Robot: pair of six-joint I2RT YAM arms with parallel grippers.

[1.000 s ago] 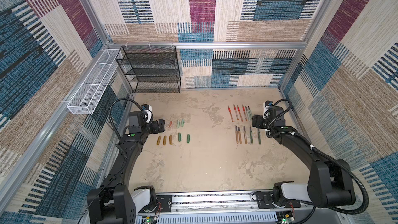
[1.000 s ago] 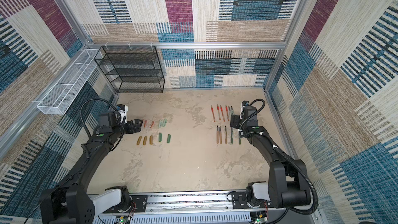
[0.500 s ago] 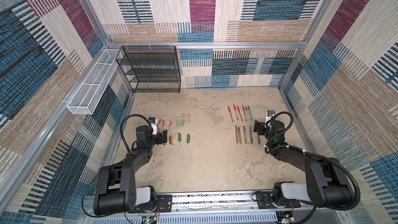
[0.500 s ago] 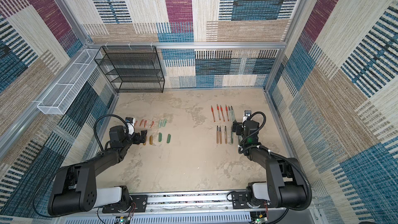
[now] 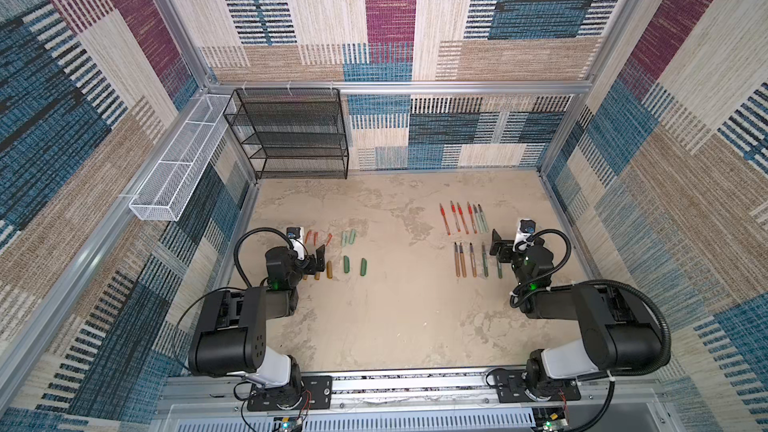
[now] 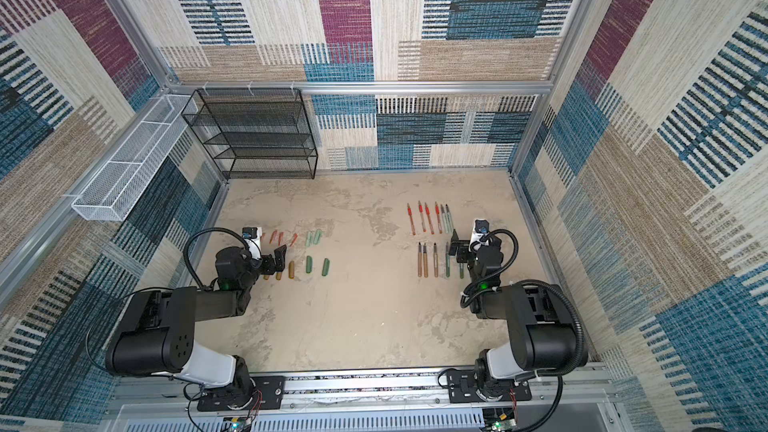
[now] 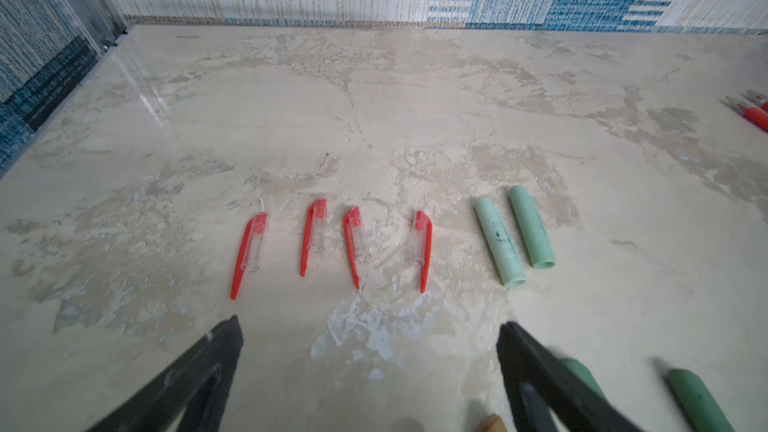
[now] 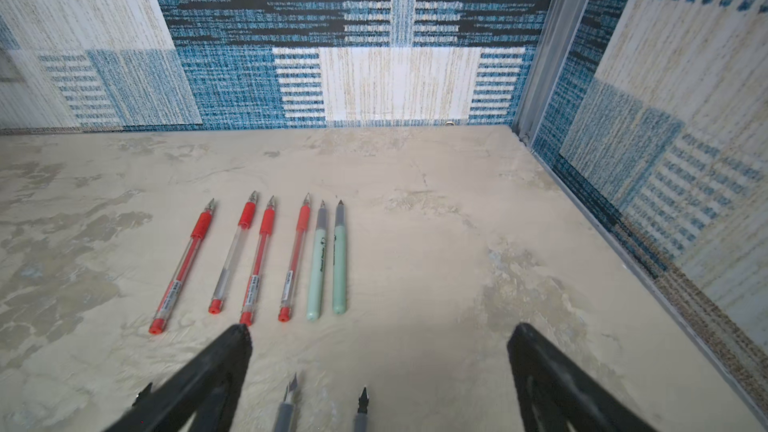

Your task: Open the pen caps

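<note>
The pen caps lie loose on the left of the table. There are several red ones (image 7: 249, 255), two pale mint (image 7: 496, 243), two dark green (image 7: 698, 401) and bronze-gold ones (image 5: 329, 270). My left gripper (image 7: 370, 326) hovers open and empty just short of the red caps, over the near row in a top view (image 5: 313, 261). The uncapped pens lie on the right: red pens (image 8: 183, 268), mint pens (image 8: 318, 272) and a nearer row (image 5: 471, 261). My right gripper (image 8: 380, 329) is open and empty above that nearer row's tips, also seen in a top view (image 5: 500, 249).
A black mesh shelf (image 5: 291, 135) stands at the back left. A white wire basket (image 5: 178, 168) hangs on the left wall. The right wall (image 8: 665, 201) runs close beside the right gripper. Both arms are folded near the front rail (image 5: 415, 382).
Both arms have raised their elbows. Each gripper has slid a little nearer, the left one from the red caps' row to over the gold one, with nothing picked up.
</note>
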